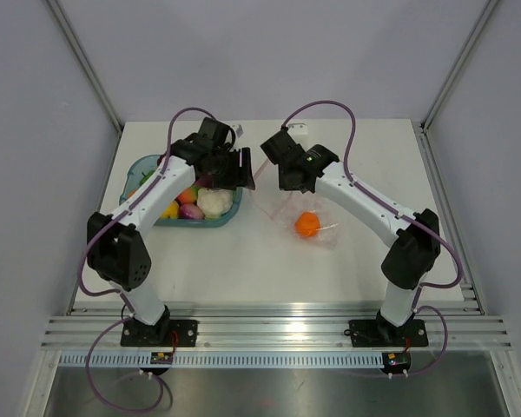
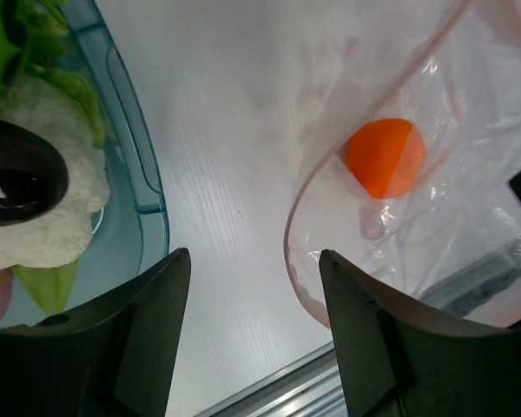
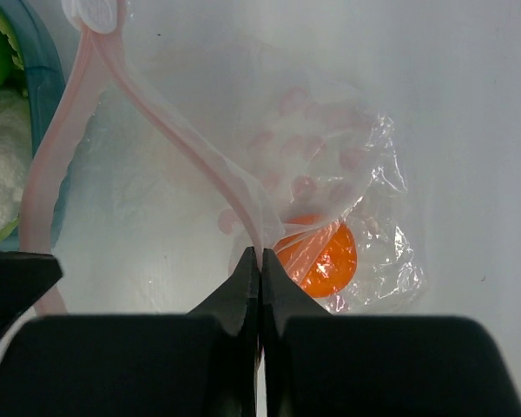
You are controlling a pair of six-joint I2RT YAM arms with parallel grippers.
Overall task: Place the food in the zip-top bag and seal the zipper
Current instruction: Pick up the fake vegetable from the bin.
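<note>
A clear zip-top bag (image 1: 317, 217) lies right of centre with one orange ball (image 1: 306, 224) inside; the ball also shows in the left wrist view (image 2: 385, 157) and the right wrist view (image 3: 323, 257). My right gripper (image 3: 260, 254) is shut on the bag's pink-red zipper strip (image 3: 156, 113) and holds the mouth up and open. My left gripper (image 2: 253, 261) is open and empty, between the tray and the bag's mouth edge (image 2: 292, 226). A white cauliflower (image 1: 214, 202), yellow, pink and green pieces lie in the teal tray (image 1: 191, 221).
The teal tray's rim (image 2: 148, 178) is just left of my left gripper. The tray also shows at the left edge of the right wrist view (image 3: 36, 78). An aluminium rail (image 1: 269, 313) runs along the table's near edge.
</note>
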